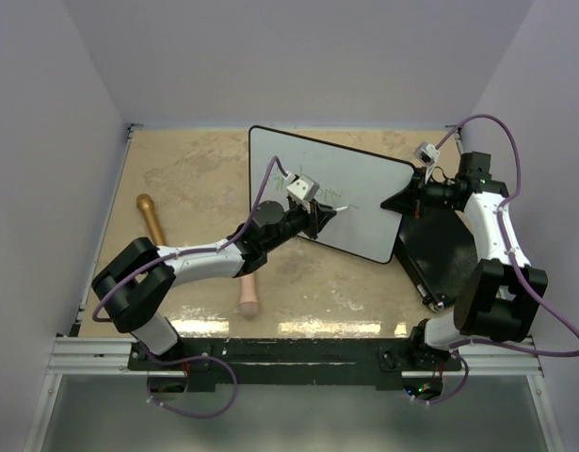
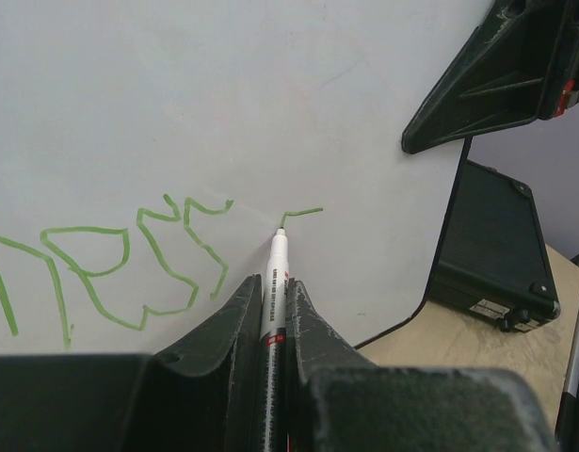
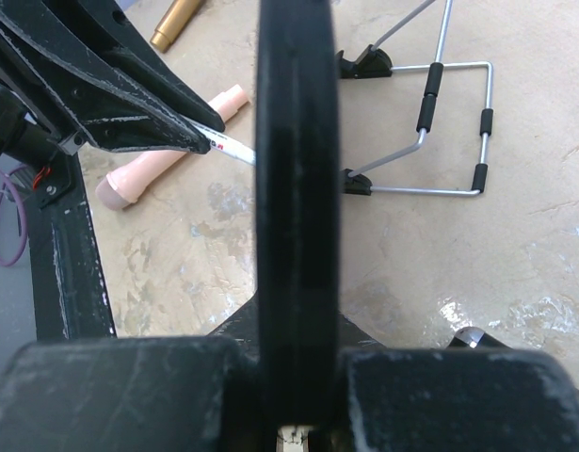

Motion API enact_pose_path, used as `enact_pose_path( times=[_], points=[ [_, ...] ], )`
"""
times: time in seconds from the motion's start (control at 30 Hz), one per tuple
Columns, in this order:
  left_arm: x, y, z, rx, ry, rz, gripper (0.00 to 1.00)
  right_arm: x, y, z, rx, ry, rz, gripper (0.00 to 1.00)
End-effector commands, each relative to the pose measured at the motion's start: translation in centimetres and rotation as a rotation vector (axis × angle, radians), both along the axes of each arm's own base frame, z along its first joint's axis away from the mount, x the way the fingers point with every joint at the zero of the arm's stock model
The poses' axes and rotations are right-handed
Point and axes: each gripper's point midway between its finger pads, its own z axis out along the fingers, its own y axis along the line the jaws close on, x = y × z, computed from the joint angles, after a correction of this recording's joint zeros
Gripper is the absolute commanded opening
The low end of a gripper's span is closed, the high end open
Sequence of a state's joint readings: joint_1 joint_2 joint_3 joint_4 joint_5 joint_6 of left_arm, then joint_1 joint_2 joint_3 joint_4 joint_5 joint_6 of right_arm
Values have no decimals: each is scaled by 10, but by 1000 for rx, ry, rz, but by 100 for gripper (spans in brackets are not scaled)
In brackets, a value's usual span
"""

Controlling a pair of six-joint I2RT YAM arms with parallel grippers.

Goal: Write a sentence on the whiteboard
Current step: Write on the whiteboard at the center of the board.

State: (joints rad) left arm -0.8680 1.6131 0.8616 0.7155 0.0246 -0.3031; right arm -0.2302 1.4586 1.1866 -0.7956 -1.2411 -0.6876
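Note:
The whiteboard stands tilted at mid-table. My left gripper is shut on a white marker, and the marker's tip touches the board at the end of a short fresh green stroke. The green sentence shows only in part, with letters like "ness" to the left of the tip; it is faint in the top view. My right gripper is shut on the board's right black rim, seen edge-on.
A black flat case lies right of the board and also shows in the left wrist view. A gold handle and a pink handle lie at the left. A wire stand sits beneath the board.

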Motion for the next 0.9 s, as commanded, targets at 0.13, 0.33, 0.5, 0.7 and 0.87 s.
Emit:
enact_pose_path(
  times=[0.13, 0.33, 0.5, 0.7, 0.87],
  points=[
    [-1, 2, -3, 4, 14, -15, 0, 5, -7, 5, -70, -70, -23, 0],
    [-5, -2, -6, 0, 26, -39, 0, 5, -7, 4, -68, -69, -23, 0],
    [-7, -8, -8, 3, 33, -59, 0, 5, -7, 5, -69, -70, -23, 0],
    [-6, -15, -3, -9, 28, -77, 0, 5, -7, 4, -69, -67, -23, 0],
    [-3, -21, 9, -27, 9, -85, 0, 5, -7, 4, -69, -67, -23, 0]
  ],
)
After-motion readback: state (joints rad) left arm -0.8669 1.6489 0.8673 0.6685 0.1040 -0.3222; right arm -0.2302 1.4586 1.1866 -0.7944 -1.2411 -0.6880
